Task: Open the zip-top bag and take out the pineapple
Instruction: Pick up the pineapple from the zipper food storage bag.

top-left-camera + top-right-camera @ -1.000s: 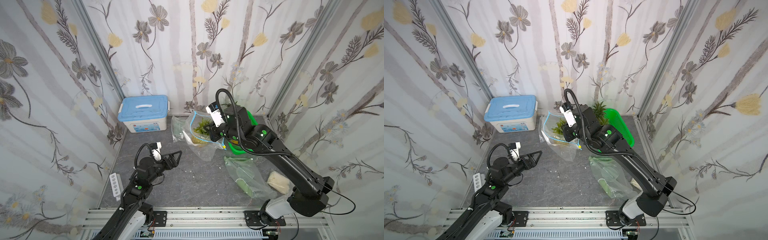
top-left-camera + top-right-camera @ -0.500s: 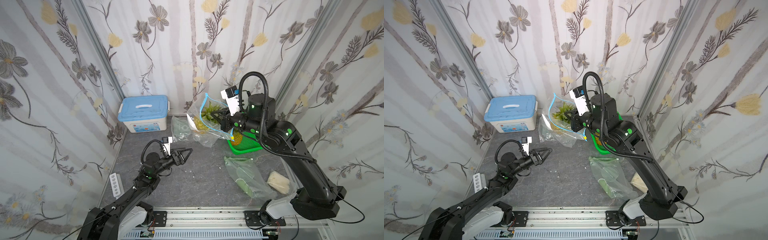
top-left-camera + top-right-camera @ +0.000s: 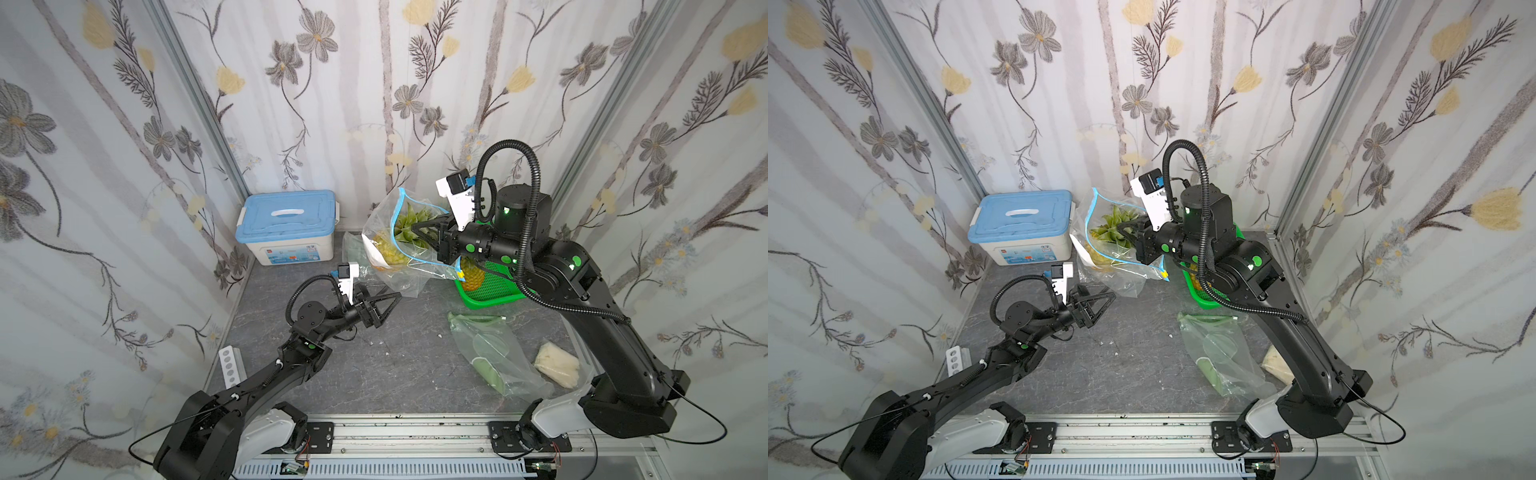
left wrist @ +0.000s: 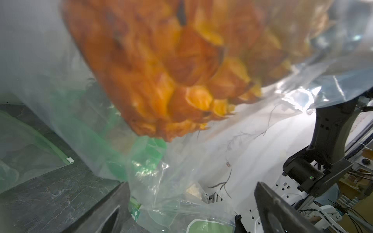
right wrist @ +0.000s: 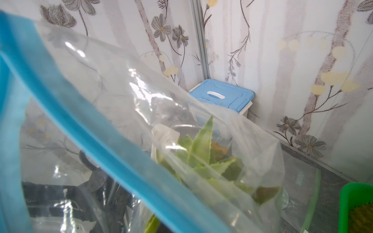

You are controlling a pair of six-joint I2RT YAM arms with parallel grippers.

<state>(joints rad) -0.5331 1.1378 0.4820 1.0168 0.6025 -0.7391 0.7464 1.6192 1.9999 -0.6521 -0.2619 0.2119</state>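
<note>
Fingers of the right arm (image 3: 430,226) (image 3: 1133,227) are pinched together on the pineapple's green crown through the blue-edged mouth of the zip-top bag (image 3: 376,232) (image 3: 1096,257), holding it up over the back of the bench (image 3: 395,374). The pineapple (image 3: 388,255) (image 4: 171,70) sits inside the bag, with its green crown between those fingers and its yellow body hanging lower. The left fingers (image 3: 384,296) (image 3: 1100,295) are spread wide and grip nothing, just beneath the bag's drooping lower corner. Under the right arm, a green basket (image 3: 494,293) holds a second pineapple (image 3: 473,279). A blue-lidded box (image 3: 286,216) stands in the back corner, and another clear bag (image 3: 490,353) lies flat near the right arm's base.
</note>
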